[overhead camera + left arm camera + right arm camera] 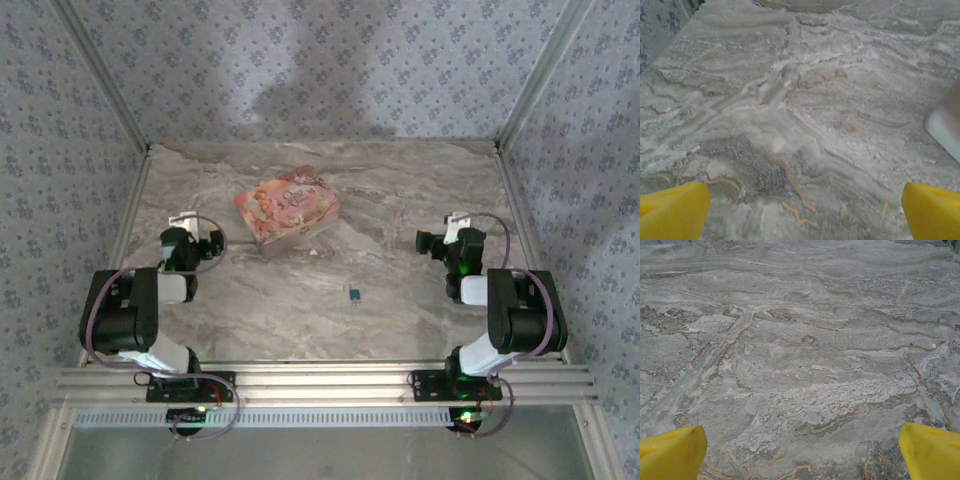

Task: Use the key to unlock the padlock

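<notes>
The padlock (354, 293), a tiny blue thing with a paler bit on one side, lies flat on the grey marbled bench (400, 190). Nothing touches it. Seen from above, it sits between the two arms, to the left of the right pincer (802, 452) and closer to the arms' bases than that pincer. It is well to the right of the left pincer (805, 210) and also nearer the bases than that one. Of the two, the right pincer is the closer, though both are well apart from the padlock. The padlock is too small to tell how its silvery part stands.

The right pincer is spread wide. Its yellow fingertips (670, 452) sit at the two bottom corners of its wrist view, with bare marbled bench between and ahead of them.

The left pincer is spread wide too. Its yellow fingertips (672, 210) are likewise far apart over bare bench, holding nothing. Ahead of it and to its right, the pale corner of a pink box (945, 125) comes into its wrist view at the right edge.

From above, that pink box (287, 208) lies flat and turned at an angle. It is beyond the padlock, to the right of the left pincer and well to the left of the right one.
</notes>
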Controlling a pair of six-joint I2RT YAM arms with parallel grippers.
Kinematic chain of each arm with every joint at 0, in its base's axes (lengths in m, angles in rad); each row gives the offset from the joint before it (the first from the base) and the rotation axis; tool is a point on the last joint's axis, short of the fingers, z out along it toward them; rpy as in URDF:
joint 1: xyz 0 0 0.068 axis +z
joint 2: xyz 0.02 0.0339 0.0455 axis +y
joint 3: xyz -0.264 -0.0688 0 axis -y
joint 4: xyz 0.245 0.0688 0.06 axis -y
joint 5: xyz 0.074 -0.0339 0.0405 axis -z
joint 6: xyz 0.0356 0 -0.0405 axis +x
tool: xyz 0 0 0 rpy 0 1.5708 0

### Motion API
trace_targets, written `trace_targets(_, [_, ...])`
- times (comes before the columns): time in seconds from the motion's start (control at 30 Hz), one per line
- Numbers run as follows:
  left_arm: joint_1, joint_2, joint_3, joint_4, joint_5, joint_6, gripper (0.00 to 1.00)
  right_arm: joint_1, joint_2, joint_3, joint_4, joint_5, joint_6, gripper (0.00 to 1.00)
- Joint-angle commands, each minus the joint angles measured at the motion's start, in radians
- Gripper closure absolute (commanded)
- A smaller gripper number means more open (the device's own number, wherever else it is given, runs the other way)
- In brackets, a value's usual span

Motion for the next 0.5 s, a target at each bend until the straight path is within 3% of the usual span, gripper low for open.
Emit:
trace_targets(0.0, [0.001,-0.004,0.018,0.021,0.039,-0.013,0.02,0.007,0.001,0.019,0.014,0.026,-0.021,0.00])
trace_targets(0.47, [-0.004,-0.005,0.020,0.017,0.032,-0.010,0.02,0.010,0.001,0.022,0.011,0.031,-0.022,0.00])
